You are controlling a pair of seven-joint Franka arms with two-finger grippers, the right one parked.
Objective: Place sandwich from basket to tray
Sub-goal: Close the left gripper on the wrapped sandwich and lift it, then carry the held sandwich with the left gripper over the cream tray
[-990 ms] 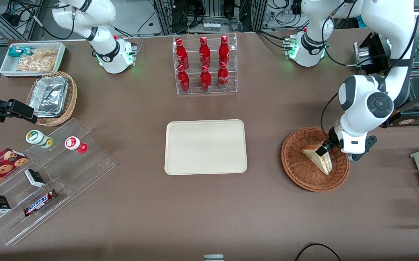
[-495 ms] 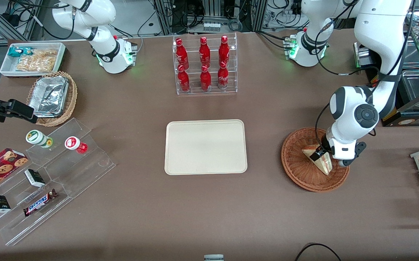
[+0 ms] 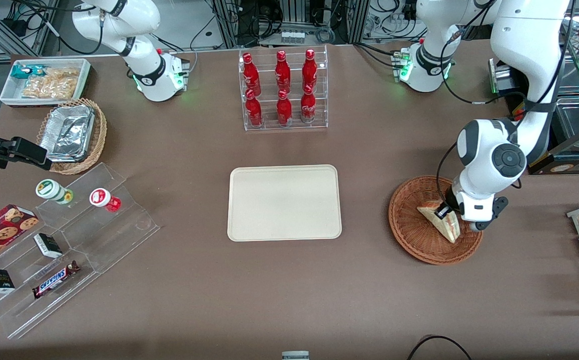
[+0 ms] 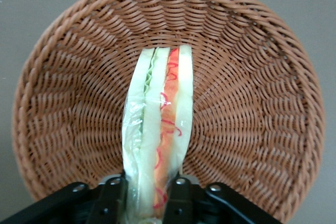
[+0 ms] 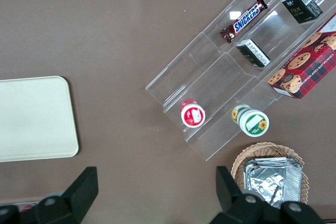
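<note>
With the gripper (image 3: 442,212) lowered since a second ago, its jaws now clamp the sandwich (image 4: 157,135) in the basket (image 3: 409,235), 3 o'clock of the tray (image 3: 284,202), ready for lifting.

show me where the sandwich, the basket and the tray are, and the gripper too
sandwich (image 4: 157,129), left wrist view, on its striped cut edge.
basket (image 3: 409,235), front view, on bare woven floor near the rim.
tray (image 3: 284,202), front view, on its bare flat middle.
gripper (image 4: 148,195), left wrist view, between the fingertips flanking the sandwich.
</note>
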